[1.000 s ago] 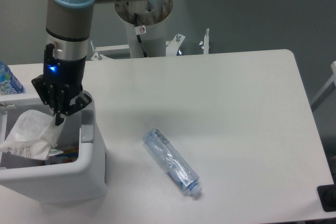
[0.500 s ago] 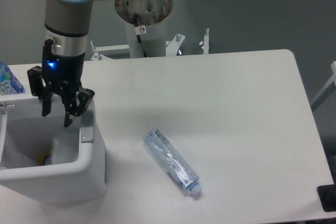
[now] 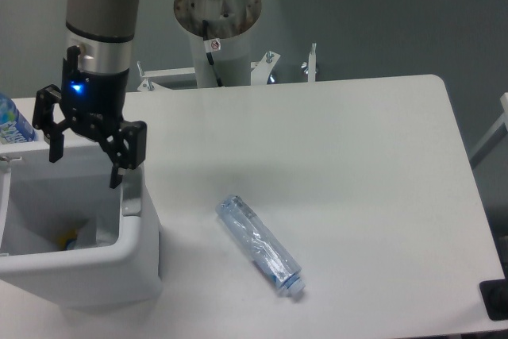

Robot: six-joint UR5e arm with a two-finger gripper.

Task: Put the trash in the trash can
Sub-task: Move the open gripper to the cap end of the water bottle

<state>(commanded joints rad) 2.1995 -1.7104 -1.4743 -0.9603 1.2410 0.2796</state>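
At the far left edge an upright bottle shows a blue patterned label too blurred to read, behind the white trash can at the white table's front left corner. Over the can the hand hangs empty, fingers spread wider than half a second ago, the wrapper gone from view since its release. The crushed bottle lies unmoved on the table to the right, well apart from the can, with grey floor beyond.

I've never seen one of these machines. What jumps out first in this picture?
The black pincer with a blue light, hanging open over the white trash can at the table's left edge. Next, a crushed clear plastic bottle lying alone on the white table, to the right of the can.
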